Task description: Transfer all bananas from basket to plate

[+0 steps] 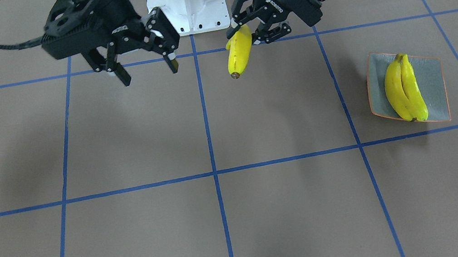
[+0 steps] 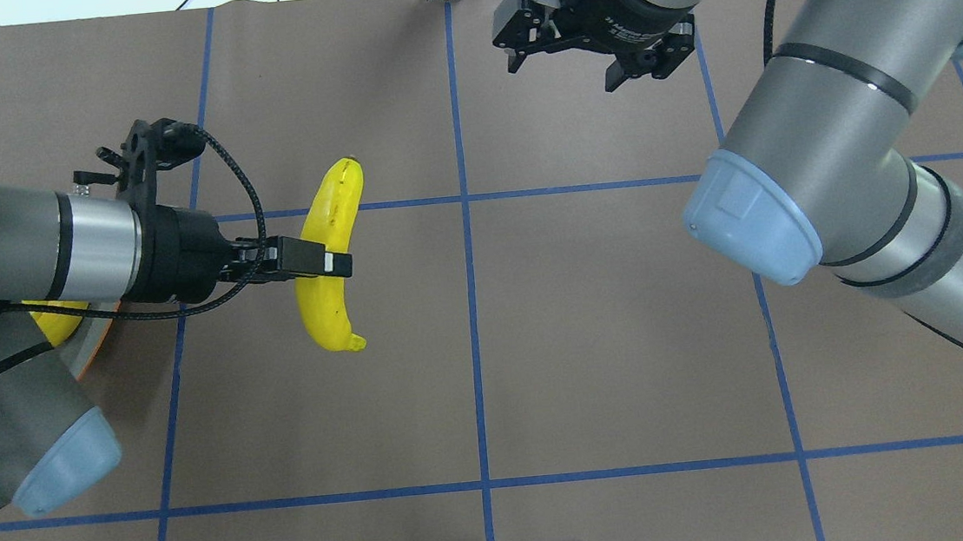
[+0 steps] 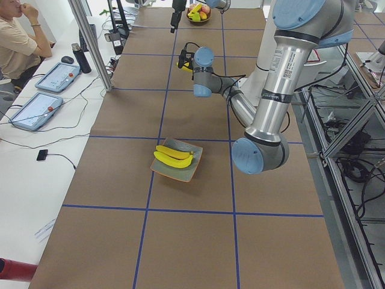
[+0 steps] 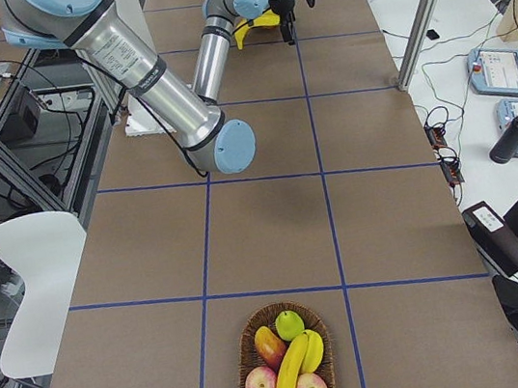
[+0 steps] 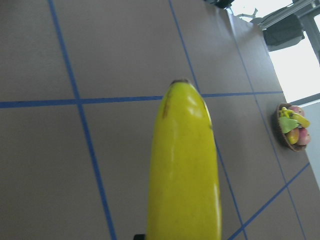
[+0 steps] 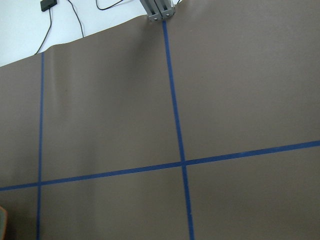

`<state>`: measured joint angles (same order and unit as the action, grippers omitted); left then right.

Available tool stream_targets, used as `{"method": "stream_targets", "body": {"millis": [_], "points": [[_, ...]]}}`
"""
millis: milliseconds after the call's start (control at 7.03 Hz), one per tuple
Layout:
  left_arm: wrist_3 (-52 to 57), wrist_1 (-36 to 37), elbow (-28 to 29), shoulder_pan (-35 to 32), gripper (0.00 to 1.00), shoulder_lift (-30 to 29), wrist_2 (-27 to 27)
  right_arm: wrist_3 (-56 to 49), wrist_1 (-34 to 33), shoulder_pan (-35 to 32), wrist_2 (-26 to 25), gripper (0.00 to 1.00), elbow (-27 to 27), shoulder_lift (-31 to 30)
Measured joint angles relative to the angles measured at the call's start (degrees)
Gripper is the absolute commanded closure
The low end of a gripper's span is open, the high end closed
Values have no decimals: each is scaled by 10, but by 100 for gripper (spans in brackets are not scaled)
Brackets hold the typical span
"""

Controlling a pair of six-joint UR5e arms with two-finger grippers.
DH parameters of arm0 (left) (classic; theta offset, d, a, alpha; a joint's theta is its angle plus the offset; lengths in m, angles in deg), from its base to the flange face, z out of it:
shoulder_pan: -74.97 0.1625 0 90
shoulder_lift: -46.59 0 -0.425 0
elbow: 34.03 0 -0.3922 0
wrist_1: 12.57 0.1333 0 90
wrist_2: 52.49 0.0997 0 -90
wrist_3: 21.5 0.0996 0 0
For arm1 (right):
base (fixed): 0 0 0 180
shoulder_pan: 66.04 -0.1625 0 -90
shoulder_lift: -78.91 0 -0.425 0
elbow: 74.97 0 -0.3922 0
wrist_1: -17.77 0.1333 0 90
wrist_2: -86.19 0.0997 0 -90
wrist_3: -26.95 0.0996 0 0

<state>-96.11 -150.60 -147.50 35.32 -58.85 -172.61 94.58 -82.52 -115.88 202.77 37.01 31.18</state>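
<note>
My left gripper is shut on a yellow banana and holds it above the table, near the middle; the overhead view shows the banana clamped at mid-length. The grey-green plate with an orange rim carries two bananas side by side; it also shows in the exterior left view. My right gripper is open and empty, up in the air. The wicker basket at the table's far right end holds two bananas among other fruit.
The basket also holds red apples and a green fruit. The white robot base stands at the table's back edge. In the overhead view my left arm covers most of the plate. An operator sits beside the table.
</note>
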Motion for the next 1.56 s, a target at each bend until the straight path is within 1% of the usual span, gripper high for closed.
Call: {"method": "stream_targets", "body": {"millis": [285,569,711,996,1280,1565], "points": [[0,55,-25,-33,100,62,-4,-104,0,-53,27,0,9,-64],[6,105,-25,-76,100,101,-4,-203,2,-97,56,0,38,-143],[15,127,-25,-90,100,119,-3,-270,3,-127,74,0,47,-185],[77,170,-25,-120,100,159,2,-411,4,-194,113,0,50,-258],[166,213,-24,-150,100,192,3,-514,2,-238,123,0,47,-306],[206,259,-19,-155,100,201,19,-544,2,-252,124,0,45,-320]]}}
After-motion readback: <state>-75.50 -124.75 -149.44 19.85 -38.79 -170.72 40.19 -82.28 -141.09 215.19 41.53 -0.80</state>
